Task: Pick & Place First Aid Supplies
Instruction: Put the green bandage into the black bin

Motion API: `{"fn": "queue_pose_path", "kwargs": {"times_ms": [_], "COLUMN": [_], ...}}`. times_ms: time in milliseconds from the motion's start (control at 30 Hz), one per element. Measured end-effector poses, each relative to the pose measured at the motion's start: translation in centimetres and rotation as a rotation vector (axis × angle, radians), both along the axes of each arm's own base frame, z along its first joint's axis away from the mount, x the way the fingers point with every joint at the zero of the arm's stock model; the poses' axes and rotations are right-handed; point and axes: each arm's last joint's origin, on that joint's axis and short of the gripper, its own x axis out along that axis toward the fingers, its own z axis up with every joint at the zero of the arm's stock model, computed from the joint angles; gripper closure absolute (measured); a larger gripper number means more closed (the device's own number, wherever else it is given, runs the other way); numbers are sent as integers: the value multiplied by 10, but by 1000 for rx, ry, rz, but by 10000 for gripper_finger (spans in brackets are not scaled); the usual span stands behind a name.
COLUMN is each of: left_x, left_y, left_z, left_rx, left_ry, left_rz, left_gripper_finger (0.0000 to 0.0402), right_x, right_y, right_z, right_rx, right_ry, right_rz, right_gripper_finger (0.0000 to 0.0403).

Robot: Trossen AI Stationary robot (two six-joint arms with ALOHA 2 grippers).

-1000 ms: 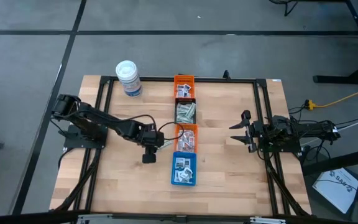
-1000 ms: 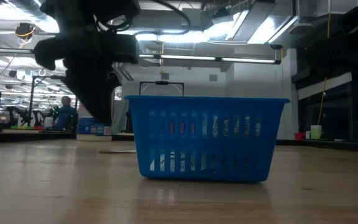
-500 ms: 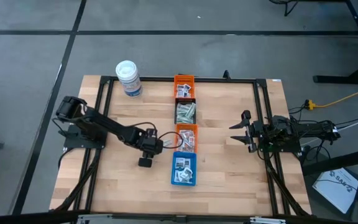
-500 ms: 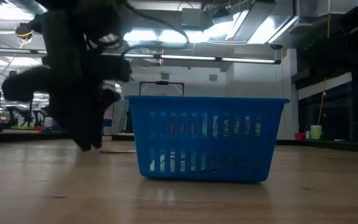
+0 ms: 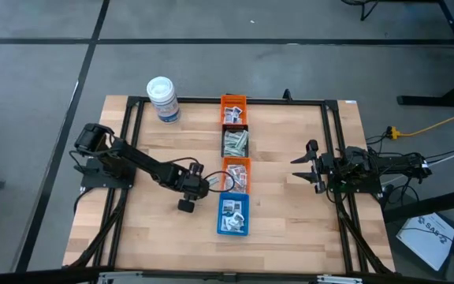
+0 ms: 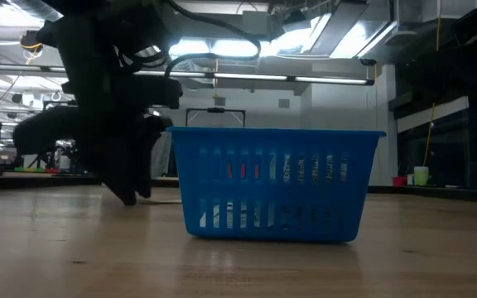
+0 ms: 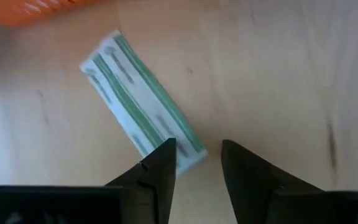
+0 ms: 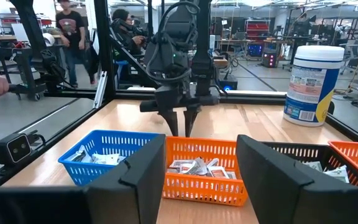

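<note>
First aid supplies fill the row of bins at the table's middle, and one narrow pale strip with green stripes (image 7: 140,106) lies loose on the bare wood, just beside an orange bin (image 5: 237,174) and near the blue bin (image 5: 232,214). The left gripper (image 7: 197,163) hangs low over the table right at this strip. Its two dark fingers (image 7: 156,172) are parted by a narrow gap, with bare wood showing between them. One finger overlaps the strip's near end, but the strip is not between the jaws, and nothing is held. From the right wrist view the same gripper points straight down behind the orange bin, its tips close together. The right gripper (image 5: 307,167) waits well apart at the table's right side, its fingers spread wide and empty. A white tub with a blue label (image 5: 163,99) stands at the far left corner.
</note>
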Motion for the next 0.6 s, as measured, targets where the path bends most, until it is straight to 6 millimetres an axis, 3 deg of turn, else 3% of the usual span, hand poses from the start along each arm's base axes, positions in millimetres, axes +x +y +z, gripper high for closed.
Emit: {"fn": "queue_pose_path", "kwargs": {"times_ms": [400, 600], "left_x": [7, 9], "left_y": [3, 6], "left_z": [-6, -7], "left_rx": [81, 46], "left_ry": [-21, -30], "left_rz": [-44, -33], "left_gripper_finger": [281, 321], "right_x": [0, 0], "right_y": [0, 0], "right_z": [0, 0], "right_rx": [0, 0], "right_ry": [0, 0], "right_rz": [0, 0], "right_gripper_finger": [208, 208]}}
